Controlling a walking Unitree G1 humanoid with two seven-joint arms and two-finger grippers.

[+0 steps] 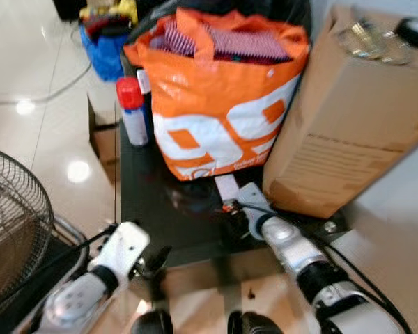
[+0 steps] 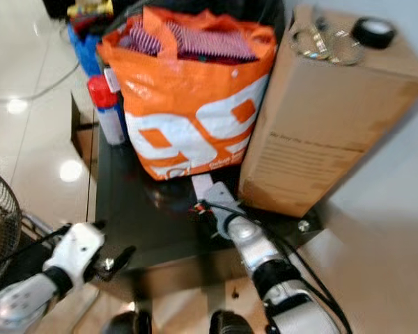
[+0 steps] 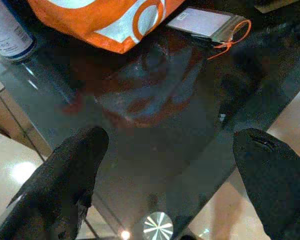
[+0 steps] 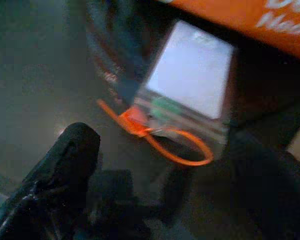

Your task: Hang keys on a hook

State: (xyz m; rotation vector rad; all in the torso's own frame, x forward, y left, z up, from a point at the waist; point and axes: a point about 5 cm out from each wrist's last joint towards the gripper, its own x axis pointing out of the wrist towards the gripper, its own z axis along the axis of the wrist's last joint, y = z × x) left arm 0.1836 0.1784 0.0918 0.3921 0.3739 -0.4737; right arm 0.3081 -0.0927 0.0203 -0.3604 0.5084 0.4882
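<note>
Head views: right gripper [image 2: 207, 212] reaches over black glass table [image 1: 146, 202], just by a white card w/ orange loop [image 1: 228, 189] lying before orange bag [image 1: 216, 97].
L wrist: left gripper [image 3: 165, 175] spread wide above the glass.
R wrist: fingers [image 4: 65, 155] apart, card w/ orange loop between them.

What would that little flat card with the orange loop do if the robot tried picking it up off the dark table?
The card pouch lies flat on glossy dark glass, so it would probably slide rather than lift easily. Its thin orange loop looks floppy and would likely dangle. It seems light; the right tool, open beside it, may do better hooking the loop.
</note>
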